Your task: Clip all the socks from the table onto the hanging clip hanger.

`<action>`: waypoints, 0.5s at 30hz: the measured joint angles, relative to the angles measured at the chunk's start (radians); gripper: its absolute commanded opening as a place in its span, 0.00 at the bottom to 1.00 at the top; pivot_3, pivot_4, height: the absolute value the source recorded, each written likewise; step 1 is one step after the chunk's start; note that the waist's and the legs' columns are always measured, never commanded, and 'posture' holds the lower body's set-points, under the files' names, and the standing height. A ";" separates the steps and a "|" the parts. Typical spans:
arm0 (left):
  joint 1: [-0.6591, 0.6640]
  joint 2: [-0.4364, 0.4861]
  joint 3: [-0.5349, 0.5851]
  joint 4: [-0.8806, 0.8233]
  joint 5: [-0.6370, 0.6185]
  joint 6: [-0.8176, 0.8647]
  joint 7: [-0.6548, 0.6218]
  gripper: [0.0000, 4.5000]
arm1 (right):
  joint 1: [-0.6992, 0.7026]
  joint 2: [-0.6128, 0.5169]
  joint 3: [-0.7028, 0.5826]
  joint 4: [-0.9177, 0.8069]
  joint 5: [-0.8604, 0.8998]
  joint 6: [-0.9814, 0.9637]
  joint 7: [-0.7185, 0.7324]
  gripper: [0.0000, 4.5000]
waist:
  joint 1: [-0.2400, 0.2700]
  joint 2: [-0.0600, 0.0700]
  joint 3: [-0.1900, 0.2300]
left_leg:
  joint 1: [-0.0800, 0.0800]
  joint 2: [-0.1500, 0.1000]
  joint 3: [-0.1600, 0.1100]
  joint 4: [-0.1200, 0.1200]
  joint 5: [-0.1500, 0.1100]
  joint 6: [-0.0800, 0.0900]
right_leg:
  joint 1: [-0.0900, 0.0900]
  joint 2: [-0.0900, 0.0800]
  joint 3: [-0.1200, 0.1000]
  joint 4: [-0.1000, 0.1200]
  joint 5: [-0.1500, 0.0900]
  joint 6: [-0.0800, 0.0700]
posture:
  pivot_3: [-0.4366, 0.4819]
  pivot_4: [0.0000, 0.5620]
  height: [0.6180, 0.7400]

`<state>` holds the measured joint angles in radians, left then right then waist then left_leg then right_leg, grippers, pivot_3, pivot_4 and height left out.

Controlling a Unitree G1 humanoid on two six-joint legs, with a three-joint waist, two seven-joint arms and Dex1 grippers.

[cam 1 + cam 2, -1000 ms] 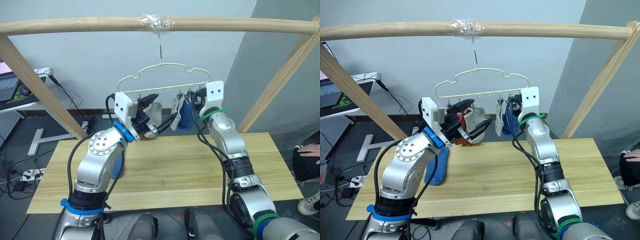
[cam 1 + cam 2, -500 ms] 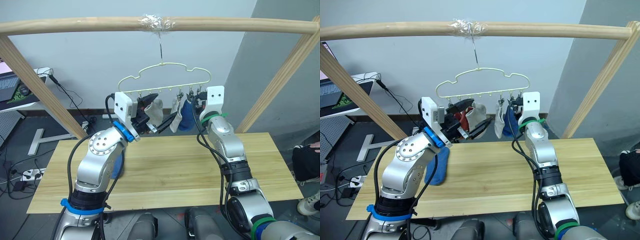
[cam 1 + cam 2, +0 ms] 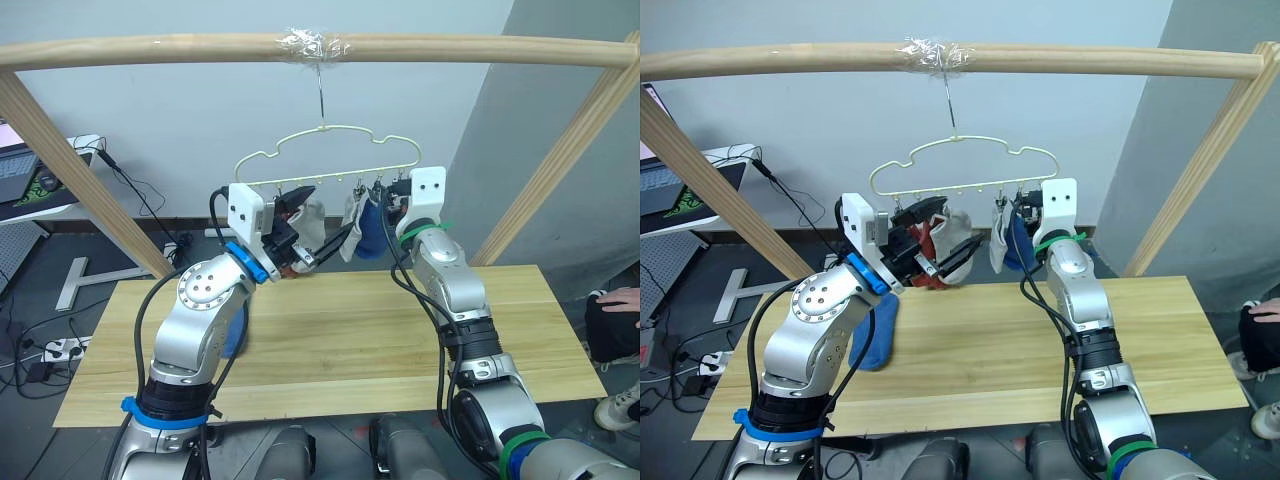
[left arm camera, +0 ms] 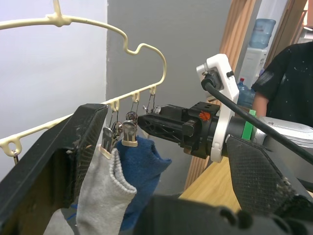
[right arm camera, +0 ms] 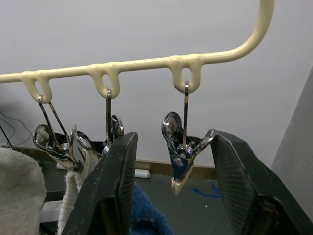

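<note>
The pale-yellow clip hanger [image 3: 345, 128] hangs by its hook from the wooden pole. On its clips hang a blue sock [image 3: 368, 232] and a light grey sock [image 3: 350, 225]. A second grey sock [image 3: 312, 222] and a brick red sock [image 3: 924, 238] hang by my left gripper [image 3: 328, 212]; their clips are hidden. That gripper is open, level with the socks. My right gripper [image 5: 172, 134] is open, with the empty end clip [image 5: 178, 152] between its fingers [image 5: 105, 196]. Another blue sock [image 3: 876, 335] lies on the table [image 3: 350, 340] behind my left arm.
A round wooden pole frame [image 3: 150, 48] spans the table, with slanted legs [image 3: 550, 160] at both ends. A person's hand [image 3: 622, 298] shows at the right edge of the left eye view. A desk with a laptop [image 3: 18, 175] stands at the far left.
My right gripper has shifted slightly around the end clip and sits a little lower. The left arm and the socks have hardly moved.
</note>
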<state>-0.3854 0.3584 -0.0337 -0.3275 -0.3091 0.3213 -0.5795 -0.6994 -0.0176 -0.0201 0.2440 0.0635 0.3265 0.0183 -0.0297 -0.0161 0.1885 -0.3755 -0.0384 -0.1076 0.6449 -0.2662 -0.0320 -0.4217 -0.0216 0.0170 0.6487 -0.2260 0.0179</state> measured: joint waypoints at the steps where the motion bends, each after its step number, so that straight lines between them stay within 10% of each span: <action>1: 0.000 0.000 0.000 0.000 0.000 0.000 0.000 1.00 | 0.000 0.000 0.000 0.001 0.000 0.000 0.001 0.39 | 0.000 0.000 0.000 | 0.000 0.000 0.000 0.000 0.000 0.000 | 0.000 0.000 0.000 0.000 0.000 0.000 | 0.54 0.34 1.00; 15: 0.000 0.000 0.000 0.000 0.001 0.000 0.000 1.00 | -0.036 0.002 0.000 0.030 -0.001 -0.015 0.002 0.39 | 0.000 0.000 0.000 | 0.000 0.000 0.000 0.000 0.000 0.000 | 0.000 0.000 0.000 0.000 0.000 0.000 | 0.54 0.34 1.00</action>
<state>-0.3854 0.3584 -0.0339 -0.3274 -0.3076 0.3208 -0.5792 -0.7357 -0.0160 -0.0202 0.2740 0.0629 0.3112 0.0201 -0.0295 -0.0159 0.1888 -0.3755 -0.0384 -0.1077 0.6448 -0.2662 -0.0320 -0.4217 -0.0216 0.0168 0.6486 -0.2260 0.0179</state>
